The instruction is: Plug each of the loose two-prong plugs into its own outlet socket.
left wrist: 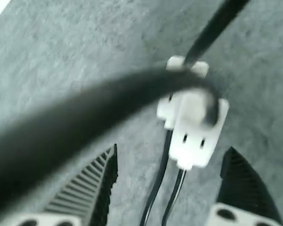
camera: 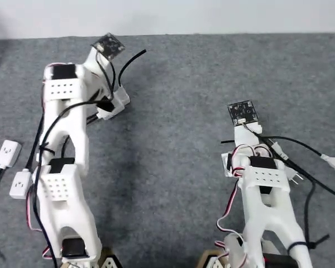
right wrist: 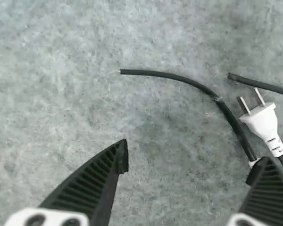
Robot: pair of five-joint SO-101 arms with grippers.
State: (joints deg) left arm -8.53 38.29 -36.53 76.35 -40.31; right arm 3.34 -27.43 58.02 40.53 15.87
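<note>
A blurred cable crosses close to the left wrist camera and covers part of the white socket block, which lies between the parted jaws of the left gripper. Two slots show on the block's face, but I cannot tell whether a plug sits in its far end. The left arm stretches along the left side of the grey tabletop toward the far edge. The right gripper hangs with its jaws apart, clamped on nothing. A white two-prong plug lies just beside one finger with its prongs free, near a cut cable. A second plug lies at the right edge, its cord running left toward the right gripper. A loose socket and a second socket lie at the left edge, their cords partly under the arm. A broad stretch of tabletop lies between the two arms.
</note>
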